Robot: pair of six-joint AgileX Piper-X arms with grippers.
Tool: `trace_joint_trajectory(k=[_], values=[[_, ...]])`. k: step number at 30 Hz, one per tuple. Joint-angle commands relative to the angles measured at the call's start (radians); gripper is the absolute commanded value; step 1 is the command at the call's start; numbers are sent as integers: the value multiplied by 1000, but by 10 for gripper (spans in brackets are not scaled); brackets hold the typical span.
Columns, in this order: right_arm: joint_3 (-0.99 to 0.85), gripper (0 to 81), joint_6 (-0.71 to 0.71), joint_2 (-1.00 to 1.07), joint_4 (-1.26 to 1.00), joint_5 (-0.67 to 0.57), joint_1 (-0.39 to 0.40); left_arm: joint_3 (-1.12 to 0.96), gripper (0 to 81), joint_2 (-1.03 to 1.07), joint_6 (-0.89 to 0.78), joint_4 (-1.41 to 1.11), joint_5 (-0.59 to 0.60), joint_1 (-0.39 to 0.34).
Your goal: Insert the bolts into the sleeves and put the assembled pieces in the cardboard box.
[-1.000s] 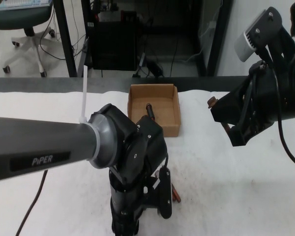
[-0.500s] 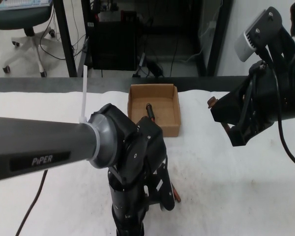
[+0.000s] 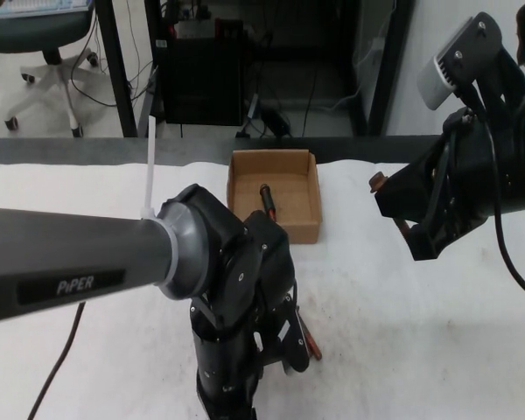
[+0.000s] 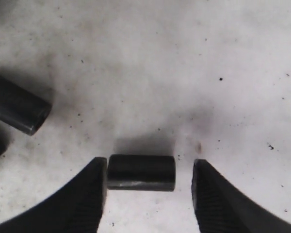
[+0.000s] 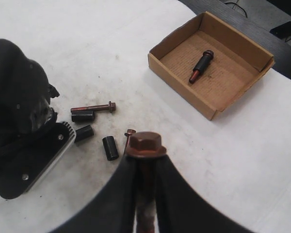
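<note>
A short black sleeve (image 4: pixel 141 172) lies on the white cloth between the fingers of my open left gripper (image 4: pixel 148 191), close to one finger (image 4: pixel 82 199) and a little apart from the other. A second sleeve (image 4: pixel 17 109) lies to one side. In the high view the left gripper (image 3: pixel 286 353) hangs low over the cloth at the front. My right gripper (image 5: pixel 144 194) is shut on a rusty bolt (image 5: pixel 144 145) and is held above the bench to the right of the cardboard box (image 3: pixel 304 231). One assembled piece (image 5: pixel 201 65) lies in the box (image 5: pixel 179 90).
Three loose sleeves (image 5: pixel 110 147) and a long bolt (image 5: pixel 94 107) lie on the cloth beside the left gripper (image 5: pixel 34 160). Another bolt (image 5: pixel 129 136) lies partly behind the held one. White cloth stretches free between the parts and the box.
The left gripper has sunk a little towards the cloth and shifted slightly left. The right arm has kept still with its bolt.
</note>
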Motion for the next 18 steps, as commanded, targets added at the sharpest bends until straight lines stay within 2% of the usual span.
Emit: trace_joint_trajectory(k=[1,12,15,18], values=[[-4,8,-2,-2,-5,-6,-3,-8,542,-17,-12,10,9,-4],[-4,8,-2,-2,-5,-6,-3,-164,541,-21,-184,46,11,-4],[-4,8,-2,-2,-5,-6,-3,-228,540,-21,-389,53,-21,7],[-4,8,-2,-2,-5,-6,-3,-264,540,-21,-762,65,-18,29]])
